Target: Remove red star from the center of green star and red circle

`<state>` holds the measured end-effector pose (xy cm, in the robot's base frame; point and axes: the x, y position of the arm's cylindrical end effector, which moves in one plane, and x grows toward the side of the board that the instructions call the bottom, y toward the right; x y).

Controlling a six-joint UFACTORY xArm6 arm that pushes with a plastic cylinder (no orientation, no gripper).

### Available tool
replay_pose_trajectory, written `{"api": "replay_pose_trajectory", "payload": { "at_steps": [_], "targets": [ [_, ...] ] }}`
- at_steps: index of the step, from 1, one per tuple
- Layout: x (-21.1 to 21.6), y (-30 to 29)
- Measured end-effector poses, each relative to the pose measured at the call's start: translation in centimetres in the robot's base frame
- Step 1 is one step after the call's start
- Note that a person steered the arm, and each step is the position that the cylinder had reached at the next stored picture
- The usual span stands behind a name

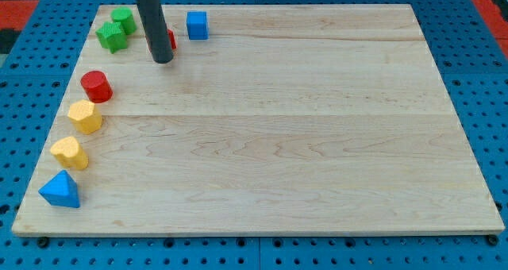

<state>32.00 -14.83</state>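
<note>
Working upper left of board. My tip (162, 59) sitting just left of red star (171, 40), mostly hiding it; only red sliver showing at rod's right edge. No jaws to report, plain rod; contact with star impossible to confirm. Green star (112, 36) lying further left, red circle (96, 86) below-left. Judging best push: sliding star toward view's right, staying below blue cube (197, 25), keeping tip centred behind star, avoiding glancing off.
</note>
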Motion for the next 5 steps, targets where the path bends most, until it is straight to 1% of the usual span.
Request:
{"api": "replay_pose_trajectory", "payload": {
  "at_steps": [1,4,5],
  "targets": [
    [-1.9,-0.4],
    [-2.4,-1.0],
    [-0.4,-6.0]
  ]
}}
